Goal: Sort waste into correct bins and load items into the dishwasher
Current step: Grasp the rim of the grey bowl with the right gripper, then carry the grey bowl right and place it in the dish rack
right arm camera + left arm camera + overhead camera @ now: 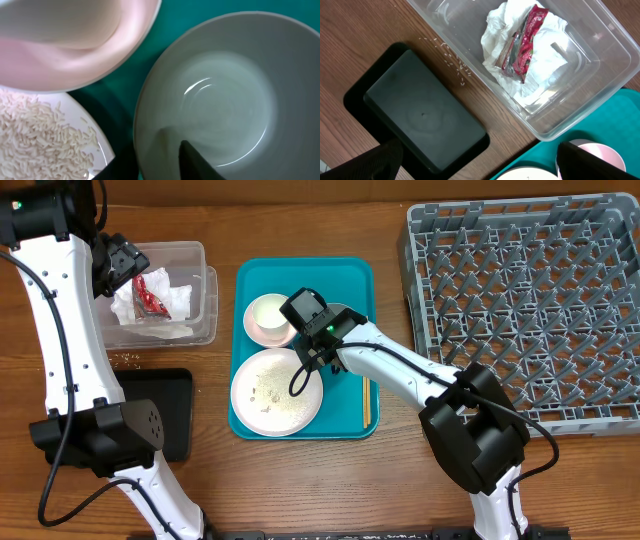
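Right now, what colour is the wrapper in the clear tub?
Red wrapper, on white napkins; clearest in left wrist view.

No lettering can be read in any view.
The only printed surface is the red wrapper (524, 42), lying on the crumpled napkins (545, 67) inside the clear tub (600, 45). Its pale markings (seen closest from the left wrist) are too blurred and small to make out as letters, a brand or numbers.
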Tool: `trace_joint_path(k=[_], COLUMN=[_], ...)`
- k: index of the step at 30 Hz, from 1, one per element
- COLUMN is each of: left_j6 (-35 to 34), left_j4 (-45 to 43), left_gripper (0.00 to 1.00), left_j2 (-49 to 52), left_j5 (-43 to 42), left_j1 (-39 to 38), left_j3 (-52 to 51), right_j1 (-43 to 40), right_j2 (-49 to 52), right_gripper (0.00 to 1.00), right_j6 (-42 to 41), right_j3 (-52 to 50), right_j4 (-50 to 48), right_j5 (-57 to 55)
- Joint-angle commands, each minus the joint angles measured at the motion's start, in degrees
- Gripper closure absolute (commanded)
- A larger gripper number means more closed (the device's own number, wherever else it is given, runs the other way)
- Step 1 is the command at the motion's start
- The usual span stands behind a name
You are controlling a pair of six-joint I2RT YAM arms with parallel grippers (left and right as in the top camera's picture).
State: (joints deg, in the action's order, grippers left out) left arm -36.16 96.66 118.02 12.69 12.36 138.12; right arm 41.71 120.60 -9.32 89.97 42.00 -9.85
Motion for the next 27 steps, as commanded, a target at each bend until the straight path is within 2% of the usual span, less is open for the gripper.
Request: trace_joint_path(k=[1, 7, 14, 20, 27], left_j6=[-1.14, -1.14, -1.14, -1.14, -1.14], left_j4=[0.13, 0.13, 0.13, 0.13, 0.13], left_gripper=[0.0, 0.0, 0.0, 0.0, 0.0], left_j2=[-0.55, -0.55, -0.55, -0.55, -0.55], left_j5=[0.81, 0.81, 0.81, 0.81, 0.81], left_j1=[-0.48, -0.48, -0.48, -0.48, -0.48], left_j3=[-0.13, -0.13, -0.13, -0.13, -0.13], right_j1=[-0.17, -0.17, -0.42, -2.05, -10.29], right_j2=[0.33, 0.28, -1.95, -6.86, -13.62], right_gripper=[0.77, 0.95, 0.96, 0.96, 0.96], right_j6=[-0.96, -2.69, -2.67, -2.67, -4.42], right_j3=[-0.24, -0.2, 5.75, 15.58, 23.74], right_j4=[-0.31, -0.37, 3.61, 10.36, 17.05], right_j5=[-0.42, -0.39, -0.55, -0.66, 1.16])
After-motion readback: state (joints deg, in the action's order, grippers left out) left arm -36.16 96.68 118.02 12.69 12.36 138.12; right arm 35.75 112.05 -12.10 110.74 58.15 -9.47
